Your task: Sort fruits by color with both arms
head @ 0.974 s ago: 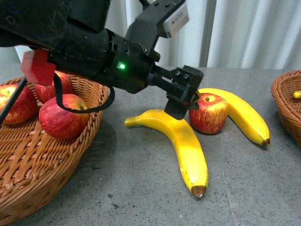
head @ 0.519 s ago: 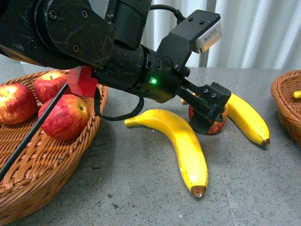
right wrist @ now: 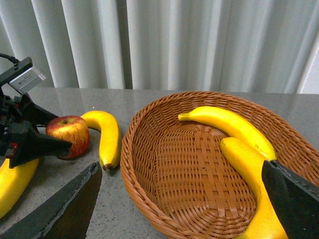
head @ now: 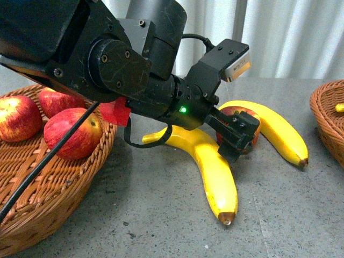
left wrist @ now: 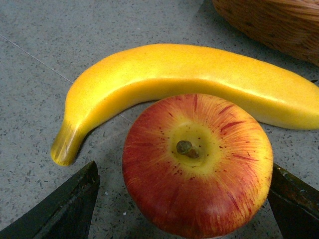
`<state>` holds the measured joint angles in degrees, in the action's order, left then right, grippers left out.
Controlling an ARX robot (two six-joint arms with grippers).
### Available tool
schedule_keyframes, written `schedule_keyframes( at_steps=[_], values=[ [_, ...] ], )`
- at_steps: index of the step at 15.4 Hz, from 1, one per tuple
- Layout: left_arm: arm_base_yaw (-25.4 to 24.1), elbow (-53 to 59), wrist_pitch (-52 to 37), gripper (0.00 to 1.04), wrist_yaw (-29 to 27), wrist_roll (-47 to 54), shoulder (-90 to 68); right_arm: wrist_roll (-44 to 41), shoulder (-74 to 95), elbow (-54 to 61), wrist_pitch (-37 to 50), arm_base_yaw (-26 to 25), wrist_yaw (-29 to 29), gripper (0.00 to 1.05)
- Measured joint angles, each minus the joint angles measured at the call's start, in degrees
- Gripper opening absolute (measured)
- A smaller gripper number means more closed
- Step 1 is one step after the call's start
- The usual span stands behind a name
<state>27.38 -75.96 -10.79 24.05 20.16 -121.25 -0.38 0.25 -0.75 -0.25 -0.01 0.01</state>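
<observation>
Front view: the left arm (head: 107, 70) reaches across and the left hand (head: 236, 137) is down at the loose apple (head: 232, 112), which sits on the table (head: 161, 215) between the near banana (head: 215, 172) and the far banana (head: 279, 131). Three apples (head: 72, 131) lie in the left basket (head: 80, 183).

Left wrist view: the fingers (left wrist: 60, 209) stand apart, one on each side of the apple. Whether they touch it, I cannot tell. The far banana curves just behind the fruit.

Right wrist view: the right hand (right wrist: 179, 167) hangs over the right basket (right wrist: 134, 164), fingers (right wrist: 294, 199) spread wide, nothing between them. Two bananas (right wrist: 229, 124) lie inside that basket. The apple shows off to the side, beside the far banana.
</observation>
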Motion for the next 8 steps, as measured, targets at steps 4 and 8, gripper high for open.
schedule_keyframes(
  at_steps=[4,8],
  values=[
    [0.09,-1.11,-0.66,0.97,0.63,-0.28,-1.6,0.0,0.0,0.0,0.0,0.0,0.0,0.98],
    [0.46,-1.84,-1.51,0.68,0.63,-1.14,-1.64,0.0,0.0,0.0,0.0,0.0,0.0,0.98]
  ],
)
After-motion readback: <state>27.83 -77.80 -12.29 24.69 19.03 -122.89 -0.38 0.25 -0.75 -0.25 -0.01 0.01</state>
